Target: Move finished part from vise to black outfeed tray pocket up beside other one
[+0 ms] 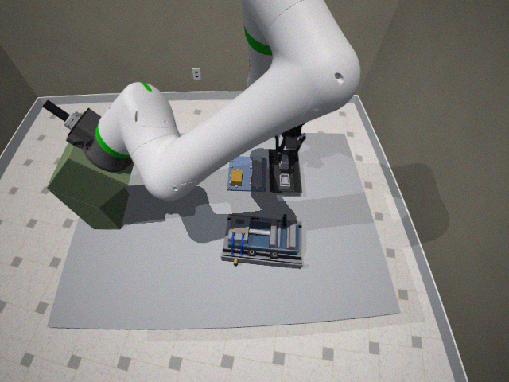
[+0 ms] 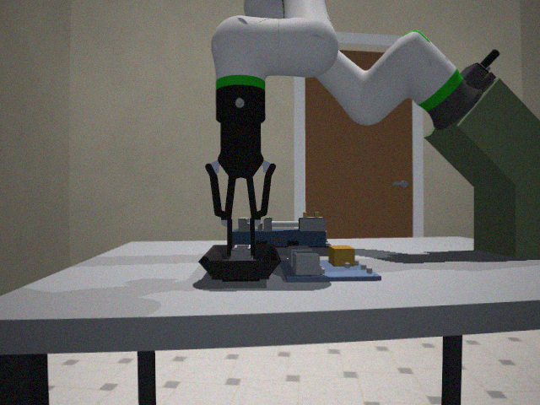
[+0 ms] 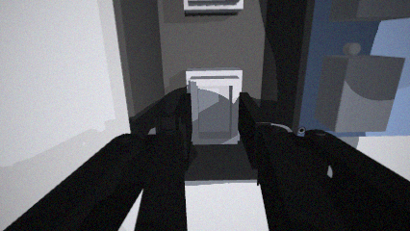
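My gripper (image 3: 214,109) is shut on the finished part (image 3: 214,106), a pale grey block with a pocket on top facing up. It holds the part low inside the black outfeed tray, fingers reaching below the rim in the side view (image 2: 240,251). A second pocketed block (image 1: 285,179) lies flat in the same tray, beyond the held one in the wrist view (image 3: 213,5). The vise (image 1: 262,240) at the front of the mat stands with its jaws empty.
A blue fixture plate (image 1: 242,174) lies just beside the tray, carrying a yellow block (image 1: 236,177) and an upright plain grey block (image 2: 305,262). The green robot pedestal (image 1: 88,189) stands at the left. The arm's elbow hangs high at the back right.
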You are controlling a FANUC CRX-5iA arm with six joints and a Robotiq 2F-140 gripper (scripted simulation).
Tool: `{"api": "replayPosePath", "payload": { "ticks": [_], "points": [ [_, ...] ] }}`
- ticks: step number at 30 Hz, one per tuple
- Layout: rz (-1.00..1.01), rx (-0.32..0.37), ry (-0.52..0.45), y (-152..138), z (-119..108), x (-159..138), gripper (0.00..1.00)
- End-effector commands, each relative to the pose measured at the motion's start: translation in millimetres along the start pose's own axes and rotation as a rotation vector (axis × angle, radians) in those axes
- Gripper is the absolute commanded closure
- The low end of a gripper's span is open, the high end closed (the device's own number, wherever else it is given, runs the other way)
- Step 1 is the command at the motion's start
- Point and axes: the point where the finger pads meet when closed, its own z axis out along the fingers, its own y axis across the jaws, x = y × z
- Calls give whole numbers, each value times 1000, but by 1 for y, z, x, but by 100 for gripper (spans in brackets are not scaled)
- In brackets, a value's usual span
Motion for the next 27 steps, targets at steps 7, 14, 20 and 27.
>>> {"api": "replayPosePath", "payload": {
  "ticks": [7,14,20,27],
  "points": [
    [0,1,-1,-1,2,0,90],
    [0,1,-1,-1,5,0,90],
    [0,1,-1,-1,5,0,90],
    [0,1,-1,-1,5,0,90]
  ]
}}
